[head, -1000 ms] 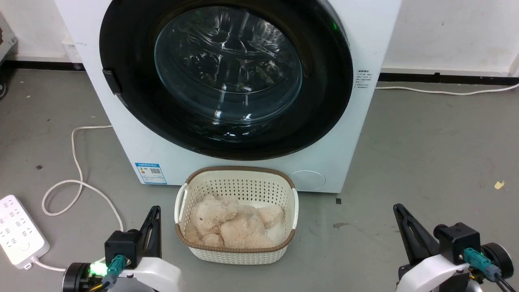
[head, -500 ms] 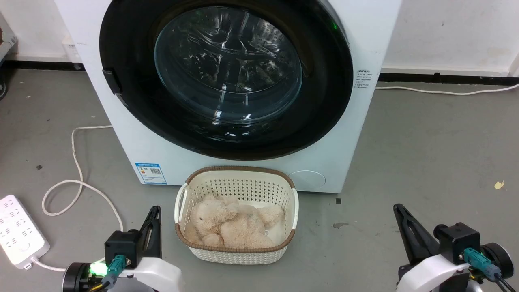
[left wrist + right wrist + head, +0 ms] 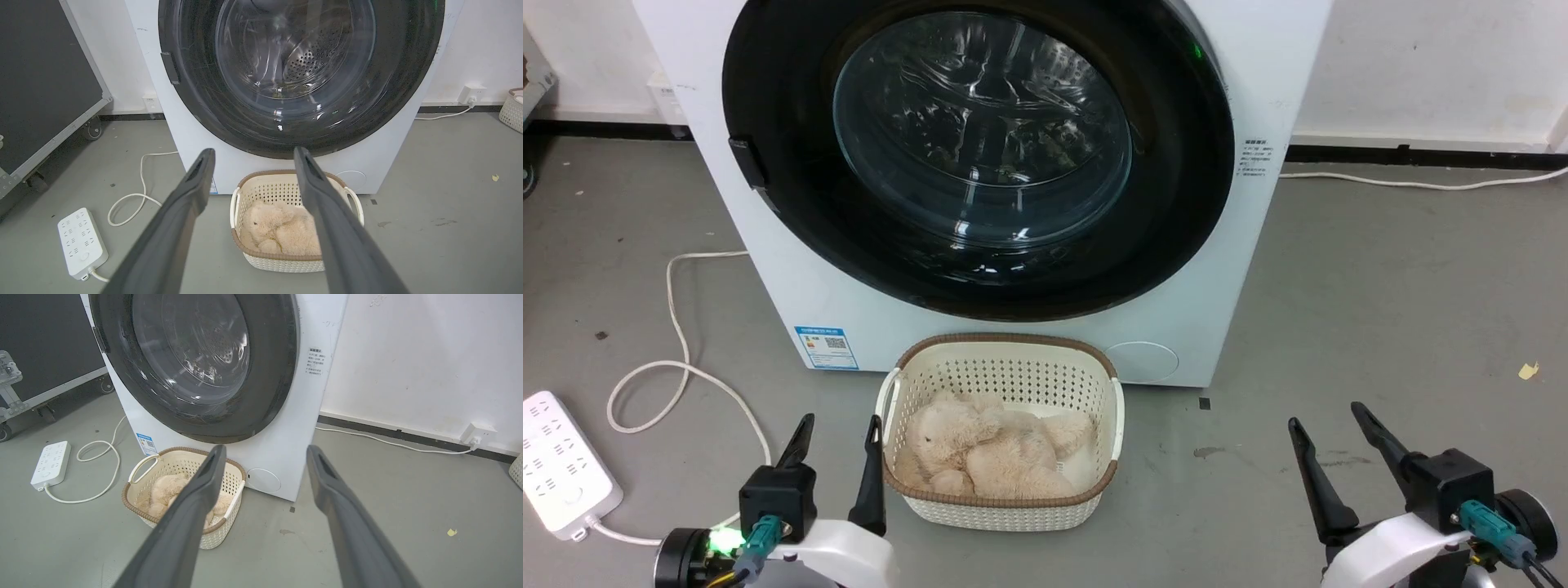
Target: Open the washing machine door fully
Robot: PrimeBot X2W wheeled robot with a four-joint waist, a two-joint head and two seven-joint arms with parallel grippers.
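The white washing machine stands ahead of me. Its large glossy black door with the bulging glass bowl lies flat against the front, closed. A small black handle tab sits on the door's left rim. My left gripper hangs open low at the left, far below the door. At the lower right my right gripper is open too, holding nothing.
A cream perforated basket with a beige plush toy stands on the floor against the washer's front. A white power strip and looping cable lie at the left. A dark wheeled case stands further left.
Both grippers have gone from shut to open, fingers now spread apart. The washer, door and basket have not moved.
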